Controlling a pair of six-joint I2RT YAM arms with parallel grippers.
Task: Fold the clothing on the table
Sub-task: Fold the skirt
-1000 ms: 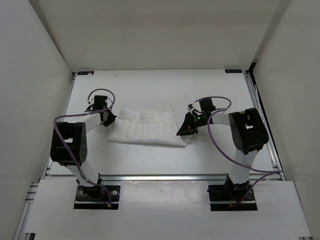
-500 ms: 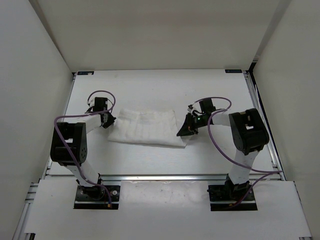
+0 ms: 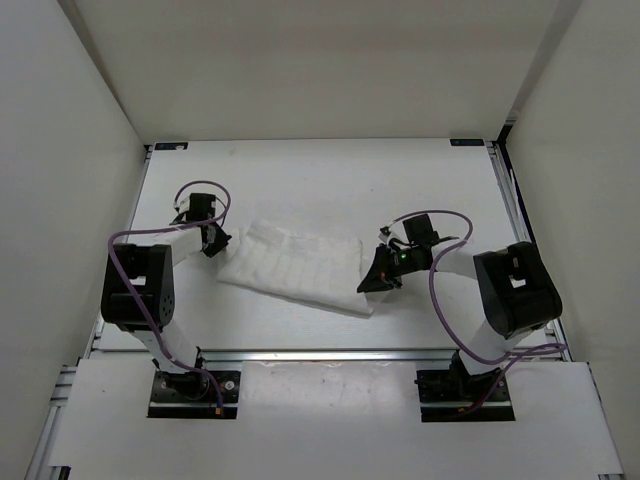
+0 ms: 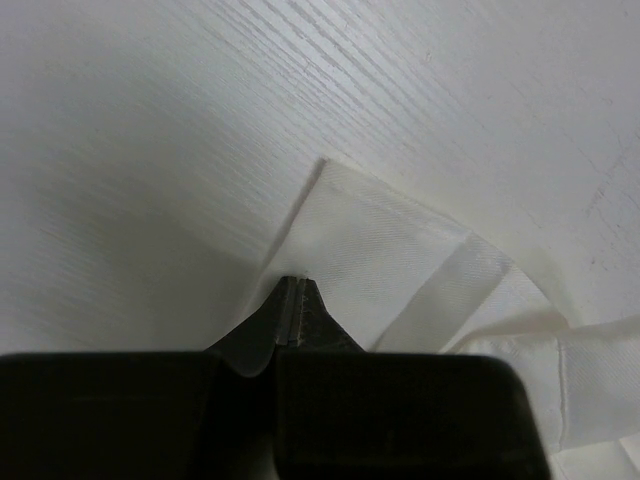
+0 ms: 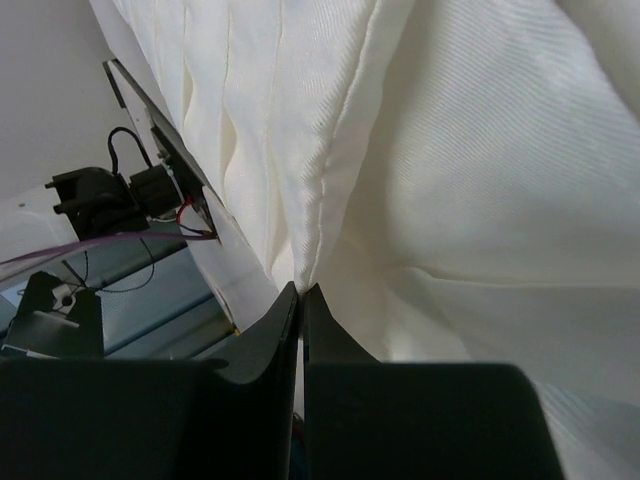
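White walls point(image 3: 90, 150) close in 3 sides of the matte white tabletop point(image 3: 300, 170). The clothing point(image 3: 295, 268) lies near its middle, between the 2 arms, as a creased strip of thin ribbed fabric that slants from upper left to lower right in the top view. We see the left end effector point(image 3: 216, 240) at the strip's left end with its fingers pressed together. Its wrist camera shows a flat corner of the fabric running into the closed tips, so we read it as pinching that corner low against the tabletop. The right end effector point(image 3: 373, 284) sits at the strip's right end, fingers likewise pressed together. Its wrist camera shows a thick seamed fold meeting the tips, with fabric filling most of the view, so we judge it to be pinching that edge too. Our worry is the grip: both holds look shallow, right at the fingertips, and a brisk pull could let 1 corner slip out and drop. We also cannot tell how many layers each pinch has caught. If only 1 layer is held, the rest may peel away and bunch as the fabric is carried over. Because the strip lies askew, uneven travel of the 2 arms would likely leave a crooked fold with edges that miss each other.
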